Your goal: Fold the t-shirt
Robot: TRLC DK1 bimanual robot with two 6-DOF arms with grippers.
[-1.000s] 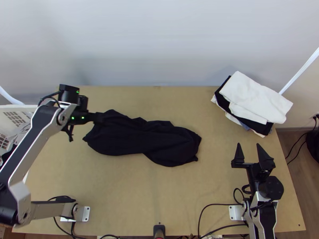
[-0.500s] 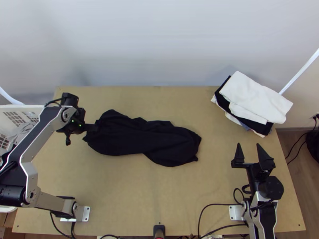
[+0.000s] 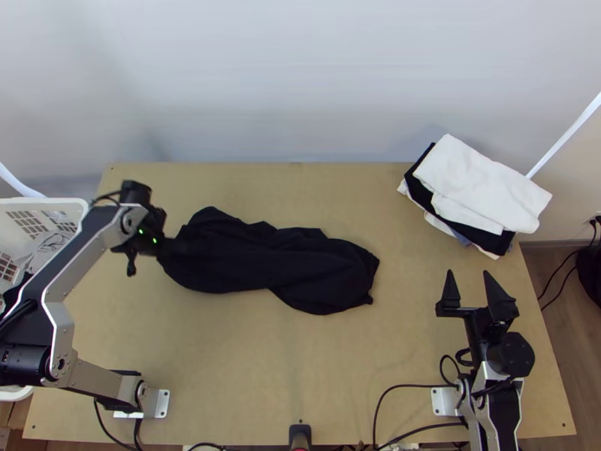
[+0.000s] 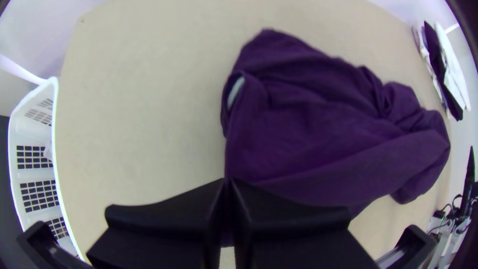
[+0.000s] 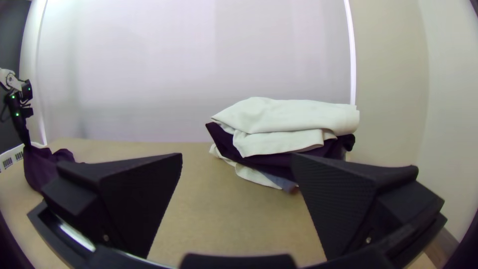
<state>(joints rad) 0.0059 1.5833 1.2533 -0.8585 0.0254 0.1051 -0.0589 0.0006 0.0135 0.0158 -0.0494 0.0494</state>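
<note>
Evidently, the left end effector (image 4: 228, 182) clamps the dark t-shirt (image 3: 263, 259), bunched across the counter (image 3: 300, 361)'s left and middle; the right end effector (image 3: 469, 273) gapes. Soft and light, it probably slumps easily, so pinch its outer corners.

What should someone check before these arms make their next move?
1. Left end effector has hold of the dark t-shirt: ok, its fingers are closed on the cloth at the end nearer the white basket.
2. Right end effector free to help: ok, its fingers are open and away from the shirt.
3. Shirt spread smooth for folding: not ok, it lies bunched and creased.
4. Clothes pile apart from the shirt: ok, it sits at the table's far right.
5. Both sleeves located: cannot tell, the creases obscure them.
</note>
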